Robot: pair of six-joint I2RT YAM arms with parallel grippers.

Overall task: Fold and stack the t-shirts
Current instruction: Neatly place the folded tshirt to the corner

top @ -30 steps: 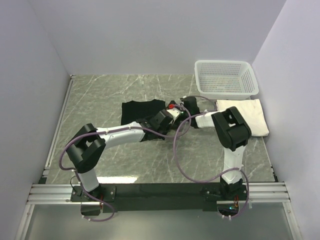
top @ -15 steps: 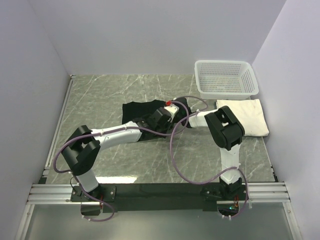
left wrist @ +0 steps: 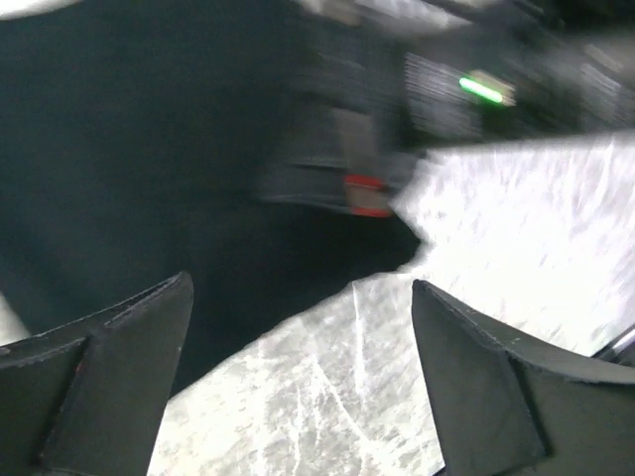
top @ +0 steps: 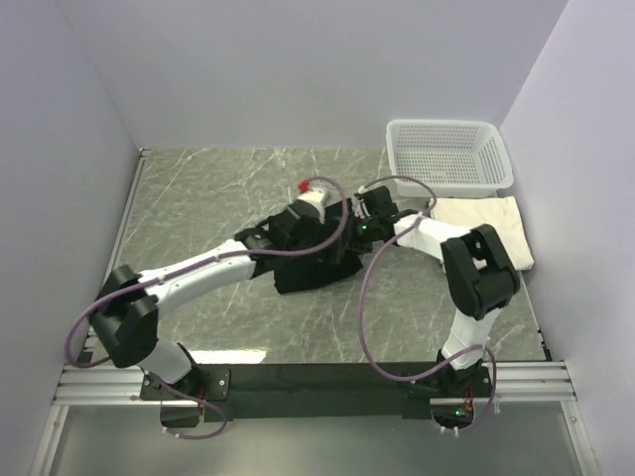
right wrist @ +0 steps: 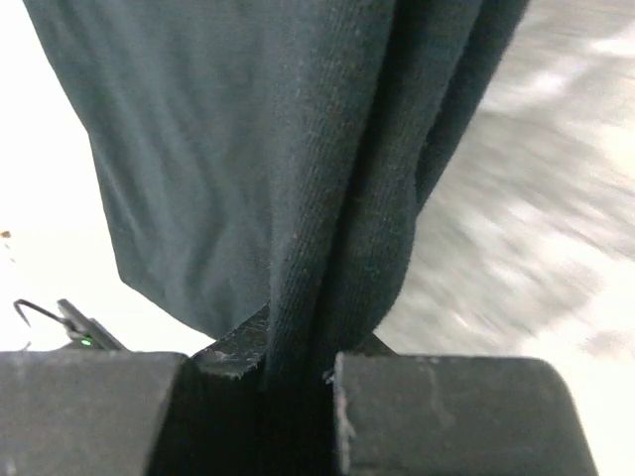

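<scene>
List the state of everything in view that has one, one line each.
right pincer, shut on a fold of the black t-shirt
left pincer, open, holding nothing
black t-shirt, folded, not stacked yet
cream t-shirt, folded, lying flat, nothing stacked on it
basket, upright, looks empty

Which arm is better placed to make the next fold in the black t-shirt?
Right. The right gripper is shut on a bunched fold of the black t-shirt, so it can likely pull the cloth over. The left gripper hangs open above the shirt, holding nothing.
</scene>
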